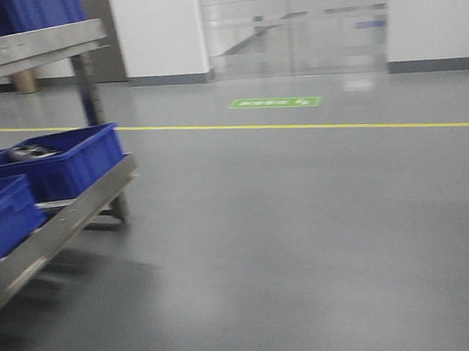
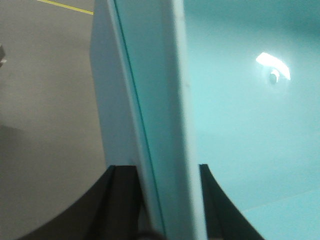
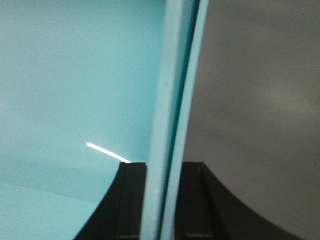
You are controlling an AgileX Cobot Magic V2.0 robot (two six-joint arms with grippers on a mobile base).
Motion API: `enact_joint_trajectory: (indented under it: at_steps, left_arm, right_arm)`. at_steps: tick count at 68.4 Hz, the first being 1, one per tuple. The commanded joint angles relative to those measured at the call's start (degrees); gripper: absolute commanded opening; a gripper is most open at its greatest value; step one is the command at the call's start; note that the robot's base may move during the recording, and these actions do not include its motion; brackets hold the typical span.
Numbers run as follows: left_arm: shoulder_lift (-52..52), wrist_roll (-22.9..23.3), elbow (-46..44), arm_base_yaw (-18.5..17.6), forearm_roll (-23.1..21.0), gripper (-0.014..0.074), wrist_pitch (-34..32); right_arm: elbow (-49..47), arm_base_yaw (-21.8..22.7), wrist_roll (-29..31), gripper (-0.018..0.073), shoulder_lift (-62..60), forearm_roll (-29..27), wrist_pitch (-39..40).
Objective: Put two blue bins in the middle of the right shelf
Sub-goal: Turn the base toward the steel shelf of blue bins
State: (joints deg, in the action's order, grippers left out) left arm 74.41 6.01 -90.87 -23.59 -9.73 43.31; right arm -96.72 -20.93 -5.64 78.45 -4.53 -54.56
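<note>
A blue bin fills both wrist views, looking pale cyan up close. In the left wrist view its wall (image 2: 150,100) runs up between the dark fingers (image 2: 125,200), and my left gripper (image 2: 162,175) is shut on that wall. My right gripper (image 3: 162,172) is shut on the opposite wall (image 3: 172,90), with a finger (image 3: 132,200) pressed on each side. The bin's inside (image 2: 240,125) lies between the arms. Grey floor shows beyond both walls. The front view shows neither this bin nor the grippers. Two more blue bins (image 1: 57,165) (image 1: 0,218) sit on a steel shelf (image 1: 71,218) at the left.
The steel shelf unit has an upper level (image 1: 28,48) with more blue bins (image 1: 24,11) on top; I cannot tell if it is the right shelf. Grey floor (image 1: 309,243) spreads ahead, crossed by a yellow line (image 1: 313,125). Glass doors (image 1: 298,18) stand at the back wall.
</note>
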Motion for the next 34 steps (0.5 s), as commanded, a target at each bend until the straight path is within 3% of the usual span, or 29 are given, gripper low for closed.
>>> enact_joint_trajectory:
  at_steps: [1, 34]
  left_arm:
    - [-1.45, 0.65, -1.35, -0.26, -2.61, -0.0111, -5.75]
    - [-1.45, 0.65, -1.35, -0.26, -2.61, -0.0111, -5.75]
  right_arm:
    - [-0.80, 0.28, 1.51, -0.0154, -0.82, 1.24, 4.05]
    - [-0.80, 0.28, 1.51, -0.0154, -0.82, 1.24, 4.05]
